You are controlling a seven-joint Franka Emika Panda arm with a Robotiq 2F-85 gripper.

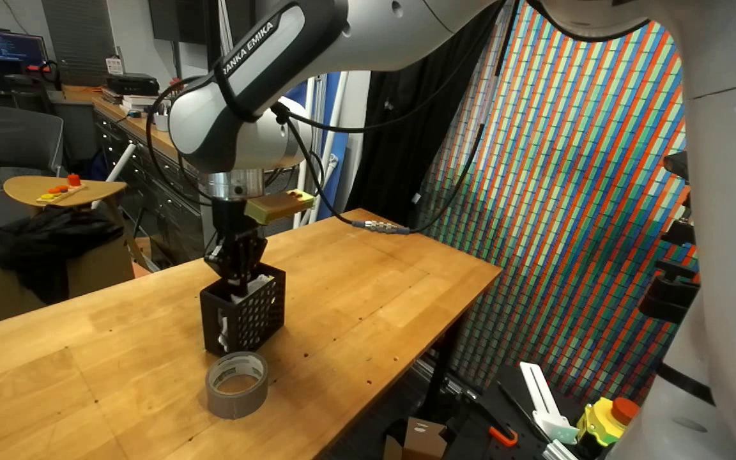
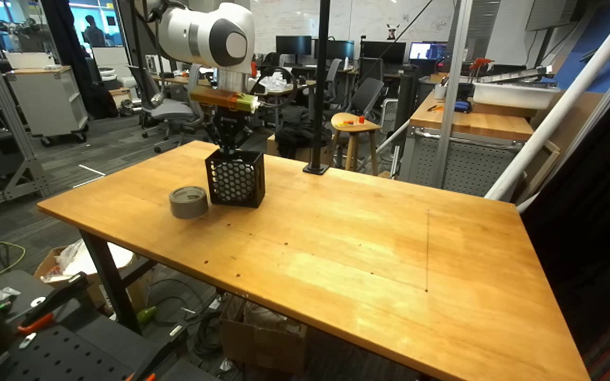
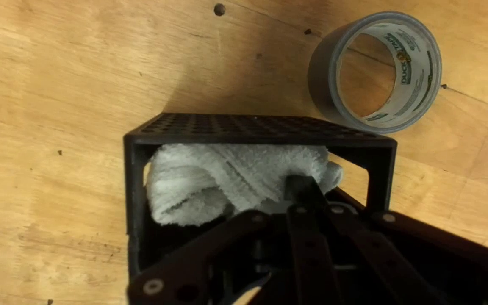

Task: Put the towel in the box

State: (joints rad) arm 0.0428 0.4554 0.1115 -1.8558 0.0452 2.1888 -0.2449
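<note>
The towel [image 3: 214, 178] is white-grey and fluffy. It lies folded inside the black box [image 3: 261, 137] in the wrist view, and a bit of it bulges at the side opening. The box stands upright on the table, with hexagon holes in its wall, in both exterior views [image 1: 259, 319] [image 2: 236, 182]. Some towel shows above its rim [image 1: 260, 283]. My gripper [image 3: 302, 188] points down into the box in both exterior views [image 1: 242, 287] [image 2: 227, 151]. Its fingers are together and its tip touches the towel. Whether any cloth is pinched between them is hidden.
A roll of grey tape [image 3: 371, 72] stands close beside the box in the wrist view and in both exterior views [image 1: 235, 390] [image 2: 188, 202]. The wooden table [image 2: 337, 238] has its near edge beyond the tape. A black post [image 2: 318, 132] rises from the table's far edge.
</note>
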